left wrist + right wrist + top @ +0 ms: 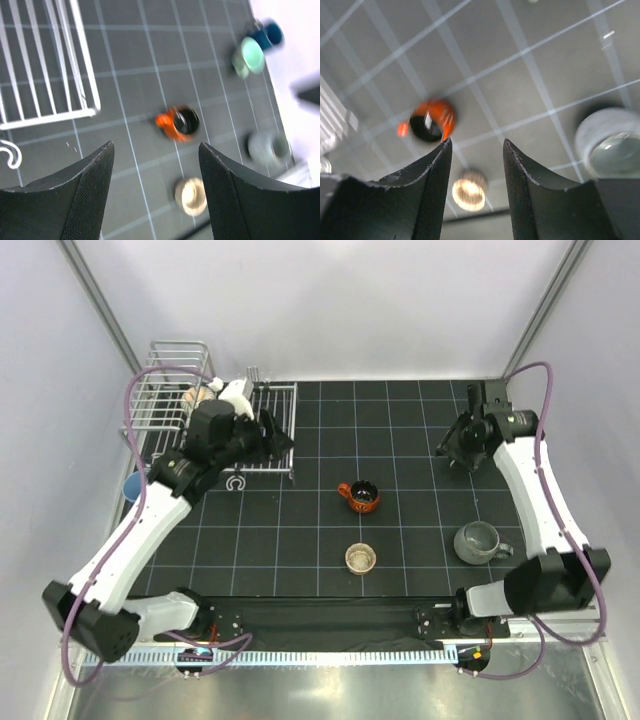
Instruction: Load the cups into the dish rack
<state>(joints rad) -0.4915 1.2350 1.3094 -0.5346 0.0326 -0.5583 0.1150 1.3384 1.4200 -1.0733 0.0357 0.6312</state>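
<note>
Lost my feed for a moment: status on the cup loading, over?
Left gripper open, empty, by the dish rack. Right gripper open, empty. Orange-brown cup, tan cup, grey cup on the mat, unloaded. Nothing blocking them.

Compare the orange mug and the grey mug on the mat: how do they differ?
The orange mug is glazed orange with a dark inside; the grey mug is plain grey. The grey mug looks wider than the orange mug. In the top view the orange mug's handle points left, the grey mug's points right. Both stand upright on the black mat, outside the dish rack.
</note>
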